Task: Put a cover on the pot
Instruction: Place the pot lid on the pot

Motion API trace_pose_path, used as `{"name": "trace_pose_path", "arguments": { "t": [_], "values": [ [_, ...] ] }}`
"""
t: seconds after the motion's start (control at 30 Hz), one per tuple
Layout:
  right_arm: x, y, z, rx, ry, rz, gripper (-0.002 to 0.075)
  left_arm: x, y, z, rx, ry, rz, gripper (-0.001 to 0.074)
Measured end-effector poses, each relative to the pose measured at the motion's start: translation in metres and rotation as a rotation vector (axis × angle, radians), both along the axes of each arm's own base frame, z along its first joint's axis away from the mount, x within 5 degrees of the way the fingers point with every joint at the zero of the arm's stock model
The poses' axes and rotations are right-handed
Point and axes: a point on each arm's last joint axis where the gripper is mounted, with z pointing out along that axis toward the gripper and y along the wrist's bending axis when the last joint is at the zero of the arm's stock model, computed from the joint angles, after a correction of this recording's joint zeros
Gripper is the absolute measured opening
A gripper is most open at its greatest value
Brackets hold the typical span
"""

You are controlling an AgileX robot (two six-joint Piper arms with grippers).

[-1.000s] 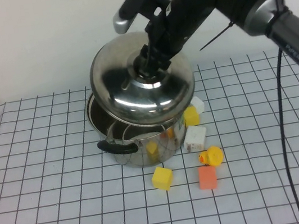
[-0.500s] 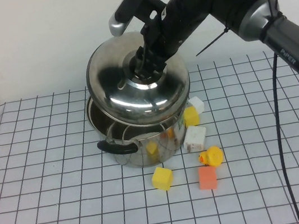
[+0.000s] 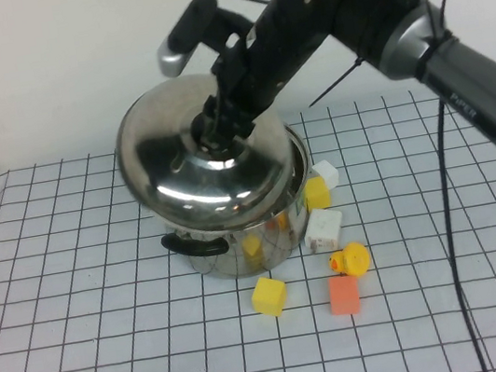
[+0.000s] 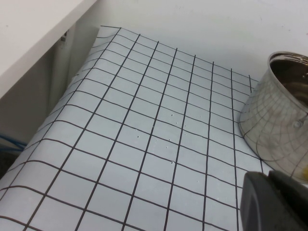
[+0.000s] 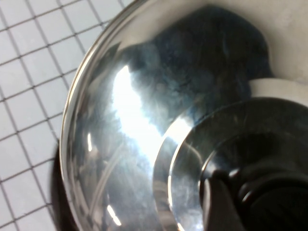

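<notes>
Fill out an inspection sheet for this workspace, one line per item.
Surface: white cloth with a black grid, lying flat.
Job's things: steel pot stands upright near the middle; the domed lid hangs tilted over it, offset toward the robot's left, not seated.
Clutter: two yellow blocks, two white blocks, an orange block and a yellow duck, all beside the pot on the robot's right and front.
Grippers: right gripper shut on the lid's knob; left gripper low beside the pot, holding nothing seen.
Cables: black cable hangs along the right arm.
Surroundings: plain white wall behind.
</notes>
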Motion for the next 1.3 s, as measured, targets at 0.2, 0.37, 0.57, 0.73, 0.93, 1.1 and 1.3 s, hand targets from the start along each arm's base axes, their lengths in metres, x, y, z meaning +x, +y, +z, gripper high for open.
{"name": "trace_pose_path", "arguments": {
  "t": [0.2, 0.37, 0.57, 0.73, 0.93, 1.1, 1.3],
  "values": [
    [-0.007, 0.016, 0.002, 0.030, -0.030, 0.011, 0.0349, 0.000, 0.000, 0.000, 0.000, 0.000, 0.000, -0.0003],
    [0.001, 0.018, 0.008, 0.116, -0.077, -0.090, 0.0349, 0.000, 0.000, 0.000, 0.002, 0.000, -0.001, -0.0003],
    [0.002, 0.015, 0.005, 0.100, -0.041, -0.156, 0.0349, 0.000, 0.000, 0.000, 0.002, 0.000, -0.001, -0.0003],
    [-0.004, 0.011, -0.001, 0.028, 0.035, -0.135, 0.0349, 0.000, 0.000, 0.000, 0.002, 0.000, -0.001, -0.0003],
    [-0.017, 0.017, -0.005, -0.029, 0.095, -0.098, 0.0349, 0.000, 0.000, 0.000, 0.002, 0.000, -0.001, -0.0003],
    [-0.031, 0.030, -0.007, -0.060, 0.129, -0.054, 0.0349, 0.000, 0.000, 0.000, 0.002, 0.000, -0.001, -0.0003],
    [-0.036, 0.037, -0.006, -0.032, 0.156, -0.094, 0.0349, 0.000, 0.000, 0.000, 0.002, 0.000, -0.001, -0.0003]
  ]
}}
